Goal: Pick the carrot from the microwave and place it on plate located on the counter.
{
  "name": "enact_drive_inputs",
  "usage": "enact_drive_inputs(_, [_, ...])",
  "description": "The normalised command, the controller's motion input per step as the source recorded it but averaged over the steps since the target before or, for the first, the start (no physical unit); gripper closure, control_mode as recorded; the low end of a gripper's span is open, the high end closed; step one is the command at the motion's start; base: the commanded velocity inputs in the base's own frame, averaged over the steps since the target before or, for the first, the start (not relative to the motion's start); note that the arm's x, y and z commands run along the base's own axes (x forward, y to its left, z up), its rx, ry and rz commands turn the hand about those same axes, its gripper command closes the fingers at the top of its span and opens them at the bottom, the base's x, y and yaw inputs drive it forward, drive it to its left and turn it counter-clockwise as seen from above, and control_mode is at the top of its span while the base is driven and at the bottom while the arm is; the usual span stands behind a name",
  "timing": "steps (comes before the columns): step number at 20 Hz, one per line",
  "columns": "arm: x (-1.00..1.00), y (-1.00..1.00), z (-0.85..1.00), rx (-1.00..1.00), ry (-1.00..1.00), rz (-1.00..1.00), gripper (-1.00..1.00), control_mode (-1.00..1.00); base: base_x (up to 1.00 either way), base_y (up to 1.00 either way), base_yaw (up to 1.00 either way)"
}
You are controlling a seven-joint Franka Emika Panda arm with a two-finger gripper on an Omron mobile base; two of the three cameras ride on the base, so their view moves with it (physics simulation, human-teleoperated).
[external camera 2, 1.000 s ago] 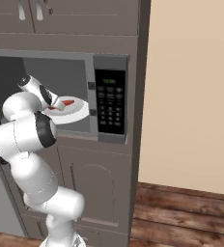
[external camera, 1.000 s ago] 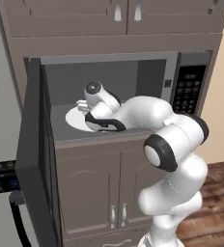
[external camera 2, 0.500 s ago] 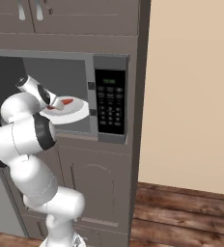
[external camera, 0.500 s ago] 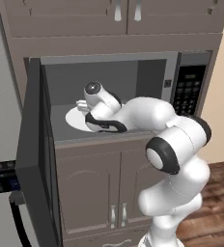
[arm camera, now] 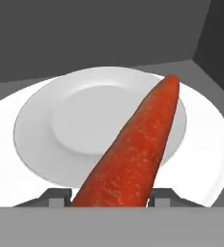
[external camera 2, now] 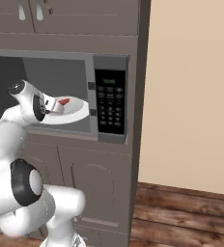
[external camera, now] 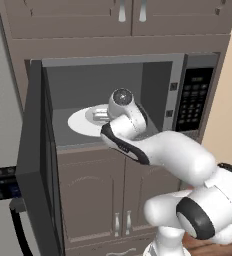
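Hand view: small greyish dish [arm camera: 75,125] at left on the turntable [arm camera: 215,144], carrot [arm camera: 133,159] at right, clamped at its thick end between the end effector [arm camera: 111,197] fingertips. Pickup is judged done inside the microwave [external camera: 188,100]. Withdrawal and placement on the plate are left.

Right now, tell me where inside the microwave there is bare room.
Bare: the turntable ring around the small dish, and the grey floor toward the door. Crowded: the dish's right half, under the carrot between the fingers.
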Motion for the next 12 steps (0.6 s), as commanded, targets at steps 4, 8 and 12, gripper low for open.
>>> enact_drive_inputs(4, [-1.0,-0.62,0.5,0.0,0.03,0.23,1.0,-1.0,0.0,0.0,0.0])
enact_drive_inputs(8, [-1.0,-0.43,0.42,-0.04,0.03,0.2,1.0,-1.0,0.0,0.0,0.0])
enact_drive_inputs(12, [-1.0,-0.24,0.19,-0.04,0.0,0.06,1.0,-1.0,0.0,0.0,0.0])
